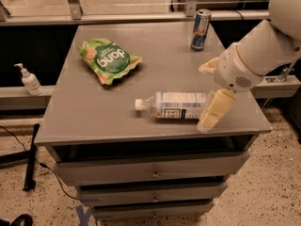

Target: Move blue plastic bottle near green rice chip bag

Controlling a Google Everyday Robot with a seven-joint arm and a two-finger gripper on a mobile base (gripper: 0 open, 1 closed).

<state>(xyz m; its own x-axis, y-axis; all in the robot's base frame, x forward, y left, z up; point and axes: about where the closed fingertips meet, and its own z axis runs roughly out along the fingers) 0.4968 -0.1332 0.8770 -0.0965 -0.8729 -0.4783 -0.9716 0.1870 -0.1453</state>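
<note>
Bottle on its side: the blue plastic bottle (176, 106), clear with a white cap and a pale blue-and-white label, lay on the flat top of the grey metal drawer cabinet (94, 117), near the cabinet's front edge and right of its centre. Its long axis ran roughly parallel to that front edge, cap pointing to the cabinet's left side, base to its right.

At the base end, over the cabinet's front right part, hung the robot's cream-coloured gripper (205, 97). It was spread wide and held nothing: one finger (215, 111) reached down just in front of the base, the other sat behind it.

The green rice chip bag (109, 60), crinkly with a dark round logo, lay toward the cabinet's back left, well apart from the bottle. A blue-and-silver drink can (201, 29) stood upright at the cabinet's back right corner. A small white pump bottle (29, 79) stood on a ledge off the cabinet's left side.

The step in hand looked like the approach to grasp. Next, the gripper would likely need to close across the bottle's body, then carry it toward the bag.
</note>
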